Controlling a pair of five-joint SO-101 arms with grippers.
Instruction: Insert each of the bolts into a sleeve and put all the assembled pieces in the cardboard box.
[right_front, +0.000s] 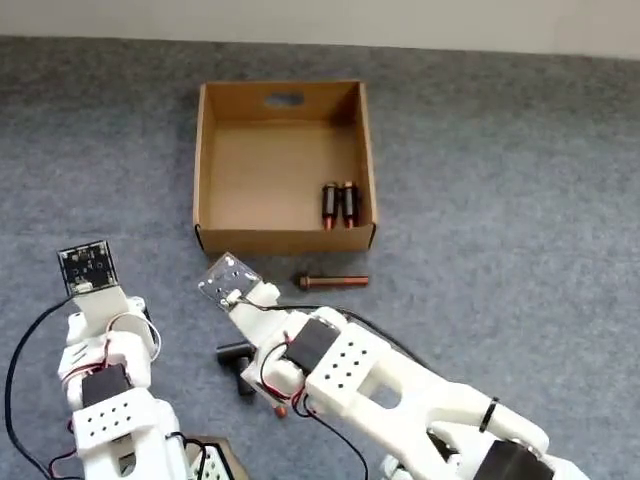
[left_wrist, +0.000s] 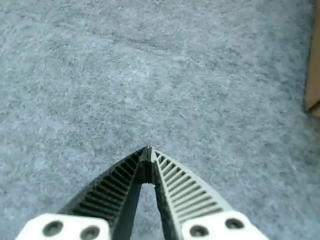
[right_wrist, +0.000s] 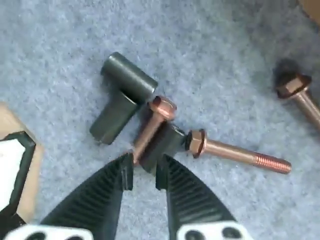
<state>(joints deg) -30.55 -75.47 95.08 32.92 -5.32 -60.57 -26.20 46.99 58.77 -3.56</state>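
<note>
Hovering left of cardboard box (right_front: 285, 240), left gripper (left_wrist: 147, 151) tips pressed together | right gripper (right_wrist: 144, 167) at sleeve (right_wrist: 167, 140) before box, grip cannot tell | two assembled pieces (right_front: 338, 205) inside box | bolt (right_front: 333, 282) just before box

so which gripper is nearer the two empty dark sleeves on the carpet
Right. The right gripper hangs just beside the sleeves, over the bolts next to them; the left gripper is off over bare carpet.

This looks like a robotics lab bench. One white servo arm (right_front: 105, 400) with bare wiring stands near left and a second arm (right_front: 400, 395) near right, on a grey felt-like covering (right_front: 500, 150). A pale wall (right_front: 400, 18) bounds the far edge.
</note>
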